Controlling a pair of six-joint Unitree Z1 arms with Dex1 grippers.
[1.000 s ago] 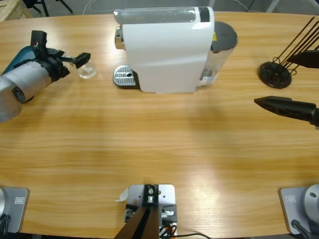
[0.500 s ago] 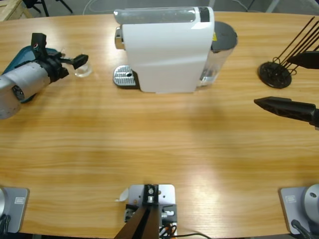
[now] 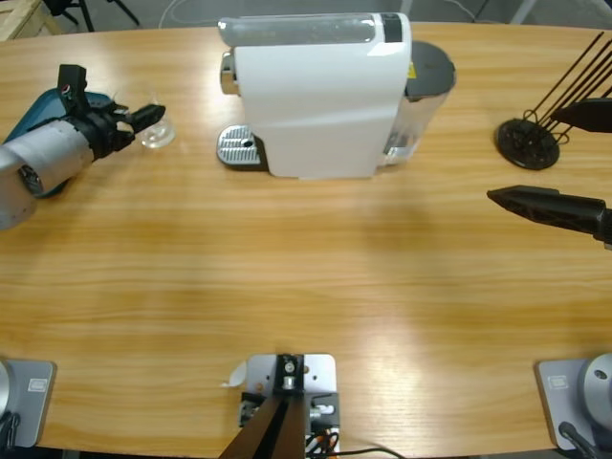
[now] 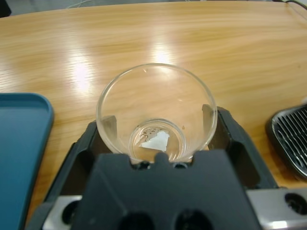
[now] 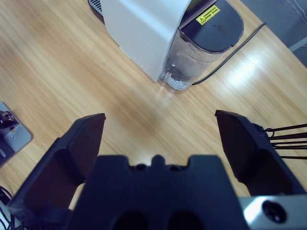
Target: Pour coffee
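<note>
Presently: left gripper (image 4: 158,136) closed around a clear glass cup (image 4: 156,112), near the bench's (image 3: 287,277) far-left edge, beside the teal tray (image 4: 19,143), short of the coffee machine's (image 3: 320,91) drip grate (image 3: 239,148). Right gripper (image 5: 160,127) spread wide, holding nothing, above open bench.

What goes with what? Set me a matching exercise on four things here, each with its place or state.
Things:
1. glass cup
2. right hand
3. blue tray
4. drip grille

Places or states:
a. at the table's left edge
b. gripped by the left hand
c. at the coffee machine's foot, nothing on it
d. open, holding nothing

Pairs: 1-b, 2-d, 3-a, 4-c
</note>
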